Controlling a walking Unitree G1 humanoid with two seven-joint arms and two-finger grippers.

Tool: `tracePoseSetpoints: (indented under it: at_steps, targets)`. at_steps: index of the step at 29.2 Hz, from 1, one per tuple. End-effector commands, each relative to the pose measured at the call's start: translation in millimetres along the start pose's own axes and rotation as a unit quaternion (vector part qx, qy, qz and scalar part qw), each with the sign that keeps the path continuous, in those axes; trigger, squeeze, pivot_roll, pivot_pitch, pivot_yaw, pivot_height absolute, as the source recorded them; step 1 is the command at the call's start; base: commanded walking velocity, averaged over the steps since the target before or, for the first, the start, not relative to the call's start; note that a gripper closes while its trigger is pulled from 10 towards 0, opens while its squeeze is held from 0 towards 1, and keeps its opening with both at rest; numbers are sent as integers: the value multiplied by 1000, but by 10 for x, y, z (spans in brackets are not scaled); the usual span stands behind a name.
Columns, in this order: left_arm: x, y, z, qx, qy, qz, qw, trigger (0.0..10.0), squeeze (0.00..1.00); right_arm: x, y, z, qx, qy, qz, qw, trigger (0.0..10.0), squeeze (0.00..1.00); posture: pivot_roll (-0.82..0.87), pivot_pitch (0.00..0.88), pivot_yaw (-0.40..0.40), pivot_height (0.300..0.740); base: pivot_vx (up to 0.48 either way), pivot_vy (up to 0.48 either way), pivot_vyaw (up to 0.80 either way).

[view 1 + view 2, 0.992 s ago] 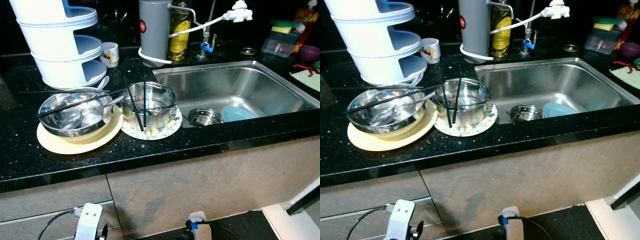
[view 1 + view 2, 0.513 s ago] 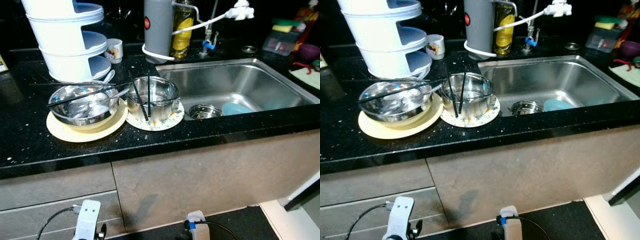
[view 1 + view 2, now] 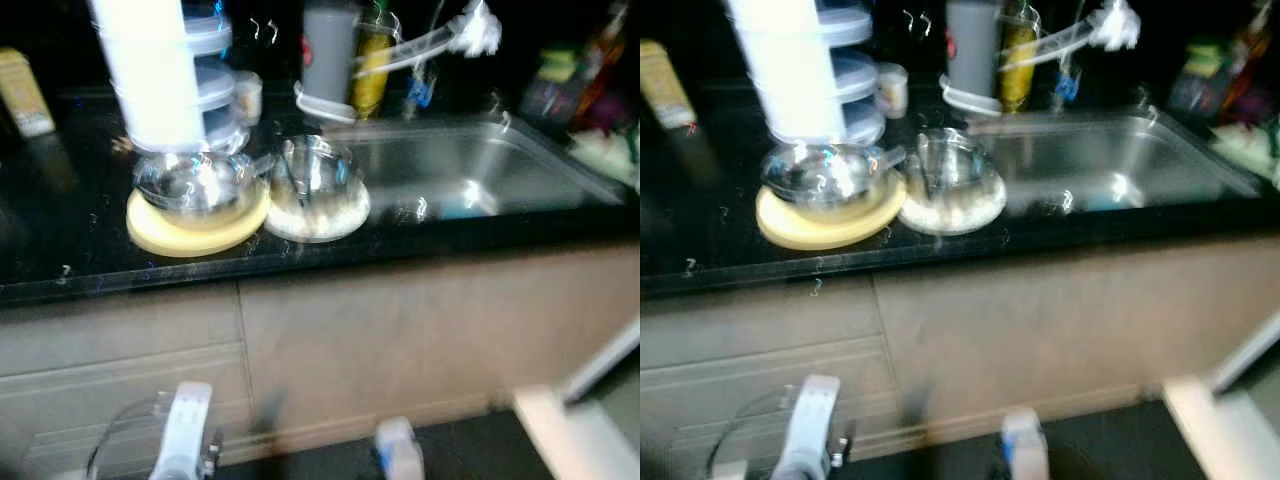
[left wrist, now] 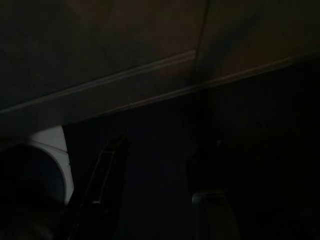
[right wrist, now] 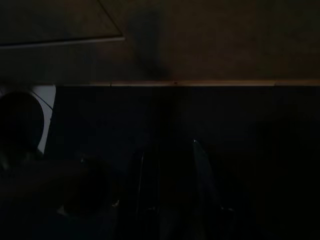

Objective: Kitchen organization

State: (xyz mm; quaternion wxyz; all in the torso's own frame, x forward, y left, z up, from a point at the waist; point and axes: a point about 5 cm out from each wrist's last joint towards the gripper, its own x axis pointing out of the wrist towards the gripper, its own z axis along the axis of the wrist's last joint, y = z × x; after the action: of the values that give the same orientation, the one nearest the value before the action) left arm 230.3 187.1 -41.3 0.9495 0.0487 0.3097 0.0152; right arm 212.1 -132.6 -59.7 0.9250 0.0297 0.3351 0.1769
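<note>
The head views are blurred. On the black counter (image 3: 60, 250) a steel bowl (image 3: 195, 183) sits on a yellow plate (image 3: 200, 232). Beside it, a second steel bowl (image 3: 315, 168) rests on a patterned plate (image 3: 322, 216), near the steel sink (image 3: 470, 165). Both arms hang low in front of the cabinet. In the dark left wrist view my left gripper (image 4: 160, 155) is open with nothing between its fingers. The right wrist view is just as dark, and my right gripper (image 5: 167, 150) is open and holds nothing.
A white tiered rack (image 3: 160, 70) stands behind the bowls, with a small cup (image 3: 247, 95), a grey canister (image 3: 328, 55) and an oil bottle (image 3: 372, 65) along the back. Containers sit at the far right (image 3: 560, 85). Beige cabinet fronts (image 3: 400, 340) run below the counter.
The whole picture has shifted and blurred, so the camera is moving: the counter now looks smaller and farther off. The dishes keep their places on the counter.
</note>
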Motion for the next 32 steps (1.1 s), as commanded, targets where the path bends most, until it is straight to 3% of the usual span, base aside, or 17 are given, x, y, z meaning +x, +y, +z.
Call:
tracePoseSetpoints:
  at_steps: [1, 29, 32]
  targets:
    - [-6, 23, -42, 5, 11, 3, 1000, 10000, 0, -16, 6, -62, 9, 10, -2, 1000, 10000, 0, -33, 150, -40, 740, 0, 0, 0]
    - [-18, 14, -65, 32, 12, -10, 999, 10000, 0, -23, 0, -49, 11, -4, -10, 1000, 10000, 0, -22, 154, -31, 740, 0, 0, 0]
    - [-21, -12, -61, 52, 7, -18, 998, 10000, 0, -17, 13, -27, -13, -6, -4, 1000, 10000, 0, -20, 154, -31, 740, 0, 0, 0]
